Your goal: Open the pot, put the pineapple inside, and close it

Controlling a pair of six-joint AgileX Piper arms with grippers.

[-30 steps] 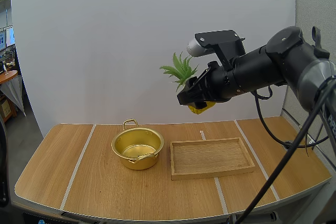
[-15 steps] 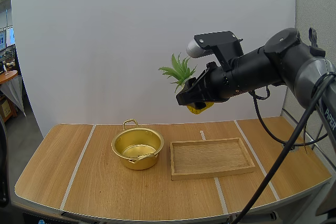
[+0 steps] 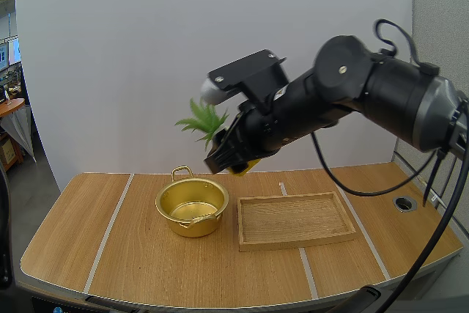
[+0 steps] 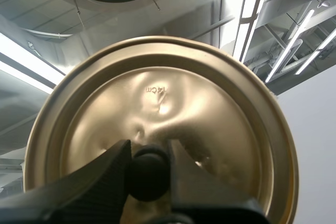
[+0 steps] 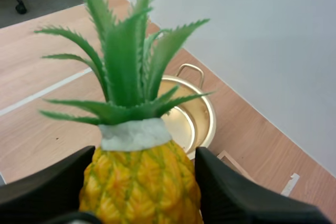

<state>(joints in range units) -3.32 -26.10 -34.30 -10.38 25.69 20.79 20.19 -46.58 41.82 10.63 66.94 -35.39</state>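
The gold pot (image 3: 192,207) stands without its lid on the table, left of the middle, and is also seen past the leaves (image 5: 193,115). My right gripper (image 3: 233,157) hangs in the air above and to the right of it, shut on the yellow pineapple (image 5: 142,179), whose green crown (image 3: 199,119) points left toward the pot. My left gripper (image 4: 148,157) is raised high and is shut on the black knob (image 4: 148,174) of the gold lid (image 4: 210,114), whose top side faces the camera.
A shallow wooden tray (image 3: 294,220) lies to the right of the pot with nothing in it. White tape lines (image 3: 108,232) cross the wooden table. A round cable hole (image 3: 404,203) sits near the table's right edge.
My right arm has swung left and slightly down with the pineapple, from above the tray to a spot just right of the pot. The pot and tray have not moved.
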